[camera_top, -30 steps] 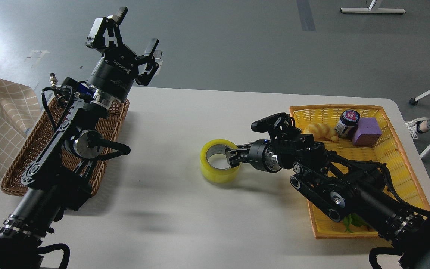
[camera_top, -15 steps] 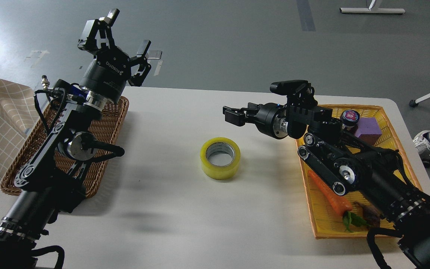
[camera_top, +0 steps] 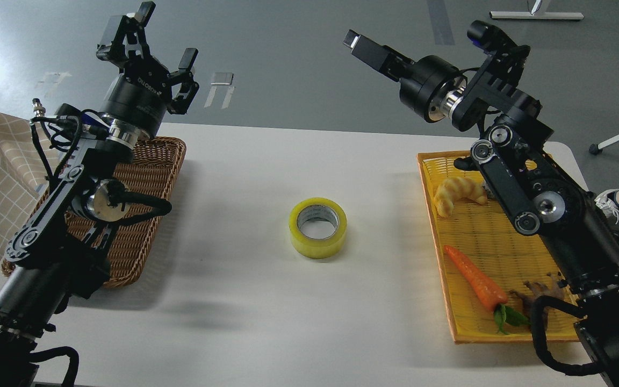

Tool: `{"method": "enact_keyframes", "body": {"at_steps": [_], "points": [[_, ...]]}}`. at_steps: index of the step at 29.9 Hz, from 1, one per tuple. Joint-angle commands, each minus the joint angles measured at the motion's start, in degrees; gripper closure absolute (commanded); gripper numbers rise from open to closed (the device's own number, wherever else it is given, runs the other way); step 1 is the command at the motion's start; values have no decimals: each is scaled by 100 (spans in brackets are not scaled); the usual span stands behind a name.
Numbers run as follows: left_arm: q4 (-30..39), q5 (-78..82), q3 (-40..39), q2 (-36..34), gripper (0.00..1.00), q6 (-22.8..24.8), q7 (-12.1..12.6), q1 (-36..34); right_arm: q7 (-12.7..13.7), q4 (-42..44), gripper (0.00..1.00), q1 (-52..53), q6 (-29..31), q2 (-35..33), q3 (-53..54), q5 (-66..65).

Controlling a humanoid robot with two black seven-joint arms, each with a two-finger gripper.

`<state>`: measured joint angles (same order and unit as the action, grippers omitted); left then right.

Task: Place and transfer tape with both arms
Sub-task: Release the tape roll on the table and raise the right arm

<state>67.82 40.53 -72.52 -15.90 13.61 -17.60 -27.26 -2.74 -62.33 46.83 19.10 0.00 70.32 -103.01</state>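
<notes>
- Raised since a second ago, my right pincer has left the tape and now hangs high above the bench's far edge; seen nearly end-on, I cannot tell whether it is spread or pressed together.
- My left pincer is spread wide, empty, above the brown wicker basket.
- Tape lies flat, core up, mid-bench, well apart from both pincers.
- Yellow basket at right holds a croissant toy and a carrot.

One tape roll, two baskets, brown and yellow, one croissant toy, one carrot, two hands, left and right.
</notes>
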Motion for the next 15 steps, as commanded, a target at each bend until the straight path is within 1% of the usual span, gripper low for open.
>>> {"method": "enact_keyframes", "body": {"at_steps": [1, 2, 4, 6, 9, 12, 15], "points": [[82, -2, 1, -18, 2, 106, 11, 11, 1, -515, 0, -419, -3, 0, 498, 1130], [82, -2, 1, -10, 2, 106, 28, 19, 1, -752, 0, -577, -3, 0, 709, 1534], [64, 7, 1, -9, 2, 98, 37, 37, 19, -999, 0, -745, 6, 0, 886, 1975], [73, 16, 36, 17, 2, 98, 37, 46, 19, -1263, 0, -991, 15, 0, 1088, 2687], [99, 34, 221, 26, 2, 124, -7, 11, 19, -1649, 0, -1368, 15, 0, 1387, 3724], [99, 33, 221, 52, 2, 159, -16, 11, 19, -1808, 0, -1571, 33, -9, 1484, 4016], [99, 7, 177, 105, 2, 308, -68, 37, 10, -2019, 0, -1879, 50, -9, 1625, 4227]]}}
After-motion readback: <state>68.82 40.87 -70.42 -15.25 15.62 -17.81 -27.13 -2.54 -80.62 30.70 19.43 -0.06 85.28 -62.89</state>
